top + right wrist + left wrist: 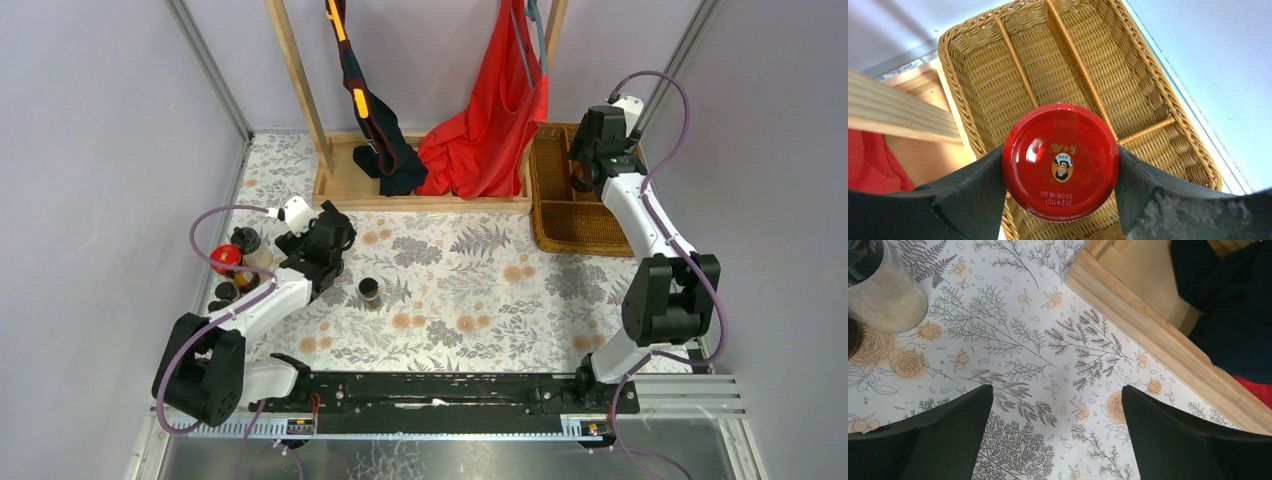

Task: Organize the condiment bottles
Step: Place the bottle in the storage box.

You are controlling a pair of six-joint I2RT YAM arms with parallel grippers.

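My right gripper (1060, 167) is shut on a dark jar by its red lid (1060, 161) and holds it above the wicker basket (1083, 65). In the top view this gripper (583, 172) hangs over the basket's (575, 228) far part. My left gripper (1057, 400) is open and empty over the flowered cloth. A pale translucent bottle (883, 295) stands to its far left. In the top view a second red-lidded jar (225, 258), a pale black-capped bottle (247, 243) and small dark bottles (222, 293) cluster at the left edge. One small dark black-capped bottle (369, 291) stands alone mid-table.
A wooden rack base (420, 190) with hanging red (490, 120) and dark (385, 140) cloth stands at the back, next to the basket. Its wooden edge (1158, 340) lies just beyond my left gripper (330, 235). Grey walls close both sides.
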